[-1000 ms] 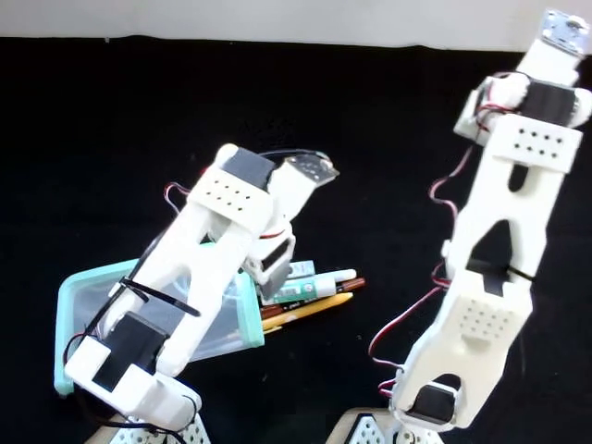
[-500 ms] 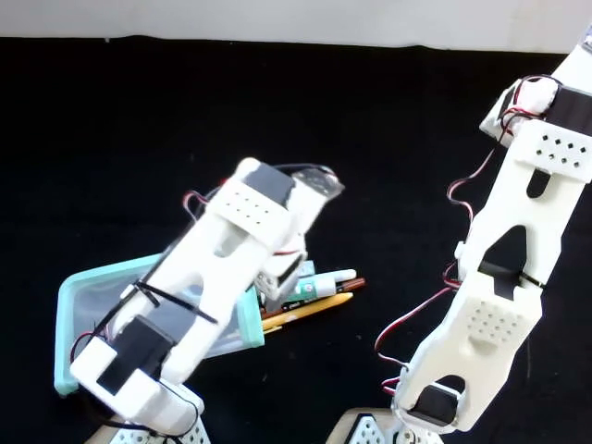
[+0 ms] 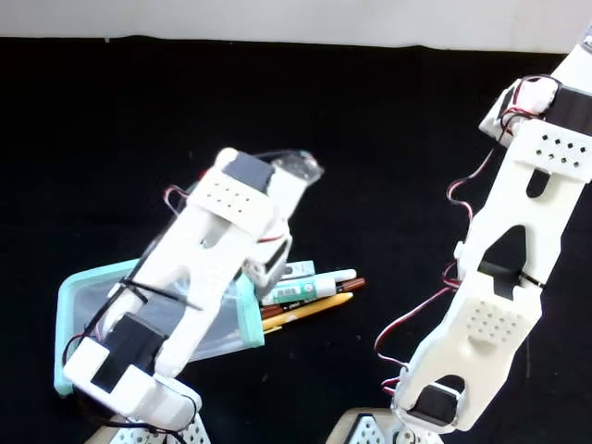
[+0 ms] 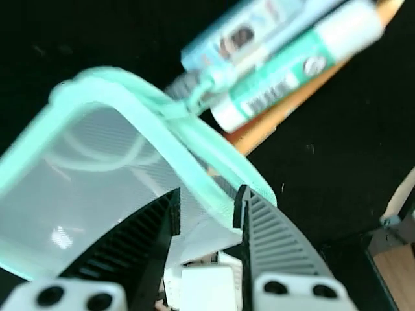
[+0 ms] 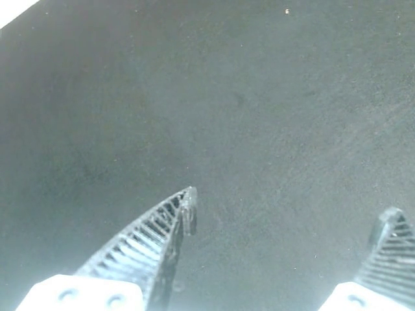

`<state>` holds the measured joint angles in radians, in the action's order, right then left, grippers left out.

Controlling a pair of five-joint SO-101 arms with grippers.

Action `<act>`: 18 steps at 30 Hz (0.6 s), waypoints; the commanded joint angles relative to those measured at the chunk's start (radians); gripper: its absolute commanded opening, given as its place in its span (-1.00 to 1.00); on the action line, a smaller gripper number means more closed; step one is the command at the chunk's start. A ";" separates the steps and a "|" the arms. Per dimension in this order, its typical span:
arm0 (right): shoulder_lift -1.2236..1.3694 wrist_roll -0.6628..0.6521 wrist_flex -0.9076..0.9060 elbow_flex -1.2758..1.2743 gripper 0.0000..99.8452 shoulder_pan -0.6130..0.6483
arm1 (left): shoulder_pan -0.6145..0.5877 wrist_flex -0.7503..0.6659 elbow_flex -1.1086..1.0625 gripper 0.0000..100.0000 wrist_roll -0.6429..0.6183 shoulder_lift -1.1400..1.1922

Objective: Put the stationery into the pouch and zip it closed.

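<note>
left gripper (image 4: 207,193) partly open at mint-edged clear pouch (image 4: 91,149) rim | right gripper (image 5: 290,206) jaws apart above black table (image 5: 194,84)

We note the left arm (image 3: 185,287) stretched forward from its base at the near edge, wrist pitched down. The left gripper (image 4: 206,193) has its jaws partly open at the pouch (image 4: 97,155) rim. The right arm (image 3: 499,277) extends toward the far right, and the right gripper (image 5: 288,207) has its jaws spread wide.
</note>
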<state>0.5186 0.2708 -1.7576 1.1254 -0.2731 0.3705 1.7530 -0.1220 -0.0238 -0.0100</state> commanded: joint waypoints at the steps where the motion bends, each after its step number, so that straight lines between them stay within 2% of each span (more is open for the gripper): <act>1: -0.059 0.005 -0.007 0.024 -0.19 0.027 | -0.022 0.011 0.074 -0.68 -0.003 -0.059; 6: -0.059 0.005 -0.007 0.024 -0.19 0.025 | -0.019 0.006 -0.059 -0.67 -0.003 -0.059; 13: -0.059 0.005 -0.007 0.024 -0.19 0.025 | -0.031 0.006 -0.081 -0.67 0.048 -0.058; 18: -0.059 0.008 -0.007 0.024 -0.19 0.025 | 0.007 -0.032 -0.093 -0.68 0.048 -0.054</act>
<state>0.5186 0.2708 -1.7576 1.1254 -0.2547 0.3521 1.7453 -0.2125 0.0146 -0.0330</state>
